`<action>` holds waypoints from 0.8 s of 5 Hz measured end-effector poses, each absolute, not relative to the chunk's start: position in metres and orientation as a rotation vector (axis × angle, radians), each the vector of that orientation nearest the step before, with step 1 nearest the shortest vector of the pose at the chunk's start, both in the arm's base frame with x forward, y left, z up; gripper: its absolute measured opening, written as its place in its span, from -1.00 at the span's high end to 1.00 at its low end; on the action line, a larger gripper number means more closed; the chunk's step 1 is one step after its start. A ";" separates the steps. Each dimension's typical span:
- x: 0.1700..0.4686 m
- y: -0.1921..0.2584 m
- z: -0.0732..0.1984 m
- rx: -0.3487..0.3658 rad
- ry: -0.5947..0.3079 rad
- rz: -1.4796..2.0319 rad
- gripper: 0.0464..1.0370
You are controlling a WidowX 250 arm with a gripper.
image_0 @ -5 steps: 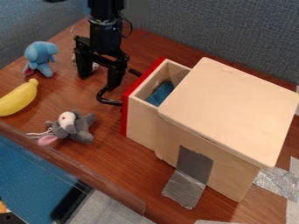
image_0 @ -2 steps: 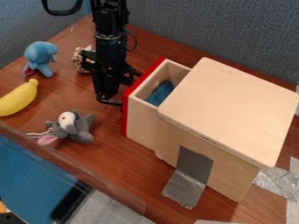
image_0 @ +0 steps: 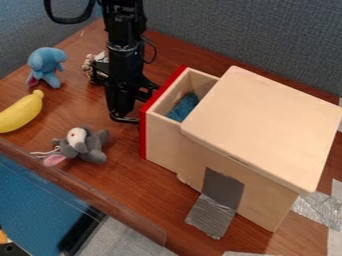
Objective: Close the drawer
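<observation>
A wooden box (image_0: 267,125) is set on a brown table (image_0: 120,185), toward the right of the camera view, with its drawer (image_0: 161,142) pulled out to the left. The black gripper (image_0: 121,111) is held low beside the drawer's red front (image_0: 143,134), at the curved black handle (image_0: 125,120), on the outer side, where a push toward the box could be given; that appears to be why it is placed there. Whether the jaws are apart, together or clamped on the handle cannot be told. The box seems to be kept from sliding by silver tape (image_0: 210,215), which is run from its near side down onto the table, so that a push should be taken up by the drawer alone. Inside the open-topped drawer, something blue and soft-looking, perhaps cloth (image_0: 184,106), is contained; it is seen below the rim, so it should not be caught on closing. To the left, outside the drawer's path, are laid a yellow banana (image_0: 21,112), a blue elephant toy (image_0: 45,65), a grey mouse toy (image_0: 83,146) and, partly hidden by the arm, a small patterned object (image_0: 88,65).
</observation>
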State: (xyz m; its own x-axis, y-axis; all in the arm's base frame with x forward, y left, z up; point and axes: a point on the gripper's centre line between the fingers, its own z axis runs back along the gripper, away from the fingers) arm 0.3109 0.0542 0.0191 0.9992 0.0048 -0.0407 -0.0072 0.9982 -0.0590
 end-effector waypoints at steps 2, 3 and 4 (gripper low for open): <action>0.315 -0.004 0.045 -0.093 -0.019 -0.115 0.84; 0.314 -0.008 0.046 -0.100 -0.010 -0.105 0.84; 0.315 -0.008 0.047 -0.102 -0.011 -0.095 0.76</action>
State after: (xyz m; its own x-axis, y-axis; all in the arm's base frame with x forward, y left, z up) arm 0.3150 -0.0084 0.0466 0.9955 -0.0937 0.0156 0.0948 0.9904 -0.1009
